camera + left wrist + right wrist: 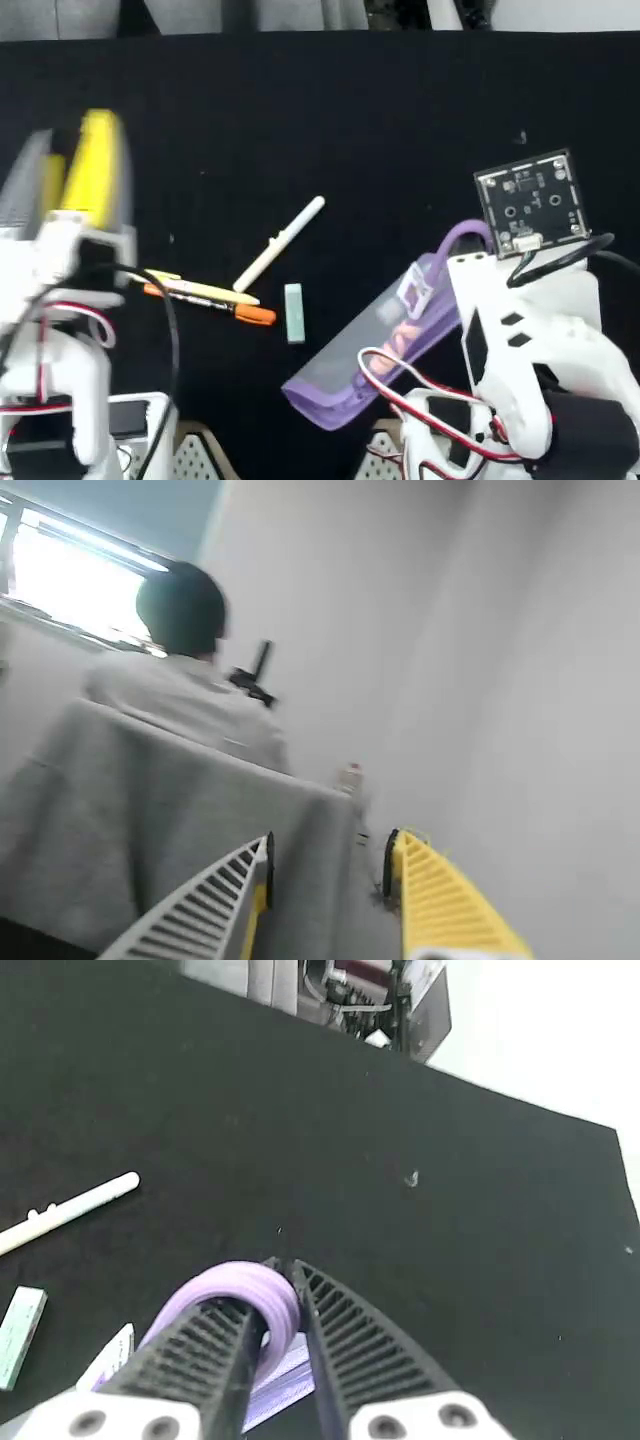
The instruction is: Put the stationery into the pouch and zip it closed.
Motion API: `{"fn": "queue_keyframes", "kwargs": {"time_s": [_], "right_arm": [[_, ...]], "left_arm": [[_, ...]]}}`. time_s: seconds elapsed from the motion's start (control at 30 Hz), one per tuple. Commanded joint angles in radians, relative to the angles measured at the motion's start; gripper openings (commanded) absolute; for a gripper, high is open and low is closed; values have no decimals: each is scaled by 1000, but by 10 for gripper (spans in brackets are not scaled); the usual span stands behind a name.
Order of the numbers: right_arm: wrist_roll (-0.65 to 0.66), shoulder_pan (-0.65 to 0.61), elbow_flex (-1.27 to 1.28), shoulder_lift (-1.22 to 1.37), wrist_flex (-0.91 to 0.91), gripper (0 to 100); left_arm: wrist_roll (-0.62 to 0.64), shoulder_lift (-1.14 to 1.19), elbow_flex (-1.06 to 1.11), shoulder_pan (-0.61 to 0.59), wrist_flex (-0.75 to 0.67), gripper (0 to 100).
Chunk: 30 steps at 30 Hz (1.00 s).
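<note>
A purple see-through pouch [375, 345] lies slanted on the black table [330, 120], right of centre. My right gripper [275, 1295] is shut on the pouch's purple loop [235, 1285] at its far end; from above the loop [462, 236] curls beside the right gripper [470, 255]. Left of the pouch lie a green eraser [294, 313], a white pen [280, 243], a yellow pen [200, 289] and an orange pen [215, 305]. The eraser [18, 1325] and white pen [70, 1210] lie to the left of the right gripper. My left gripper [75, 170] is raised at the far left, open and holding nothing, tilted up toward the room [325, 845].
Both arm bases stand at the table's front edge, the left one [60, 400] close to the pens and the right one [540, 400] beside the pouch. The table's far edge [430, 1070] runs behind. Bare black cloth stretches across the back half.
</note>
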Motion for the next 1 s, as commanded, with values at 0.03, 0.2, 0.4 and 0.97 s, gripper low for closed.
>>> {"fn": "queue_keyframes", "kwargs": {"time_s": [0.03, 0.2, 0.4, 0.97], "right_arm": [[-38, 17, -10, 74, -81, 11], [-86, 12, -22, 203, -203, 11], [-170, 11, -206, 343, -245, 11], [-264, 132, -716, 679, -133, 11]], "left_arm": [[9, 11, 56, -139, -2, 198], [9, 3, 191, -159, -3, 198], [9, 3, 321, -197, -2, 198], [158, 15, 607, -16, -149, 200]]}}
